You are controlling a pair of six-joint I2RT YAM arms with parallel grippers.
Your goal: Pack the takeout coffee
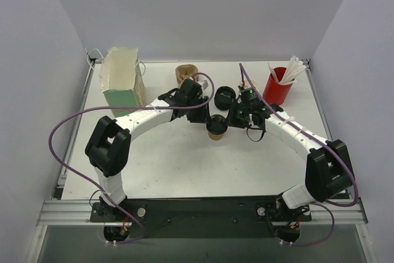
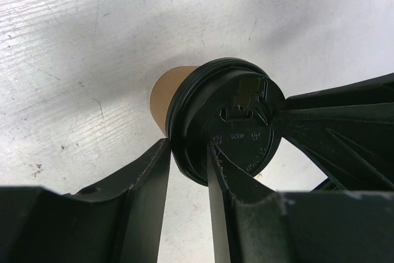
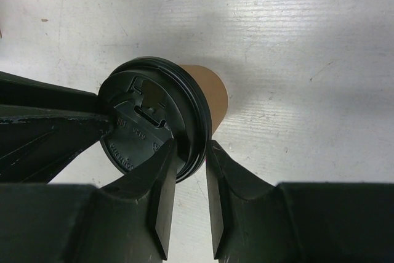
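Observation:
The takeout coffee (image 1: pixel 217 130), a small brown paper cup with a black lid, is near the middle of the table between both arms. My left gripper (image 1: pixel 207 121) reaches it from the left and is shut on the lid's rim. In the left wrist view the lid (image 2: pixel 234 109) fills the centre; the left gripper (image 2: pixel 189 147) has one finger outside the rim and one on the lid's top. My right gripper (image 1: pixel 227 121) comes from the right. In the right wrist view it (image 3: pixel 191 145) pinches the opposite rim of the lid (image 3: pixel 148 115) the same way. Whether the cup rests on the table is unclear.
A pale green paper bag (image 1: pixel 122 78) stands open at the back left. Behind the grippers are a stack of tan lidless cups (image 1: pixel 186 73) and loose black lids (image 1: pixel 225 97). A red cup with white sticks (image 1: pixel 278 87) stands at the back right.

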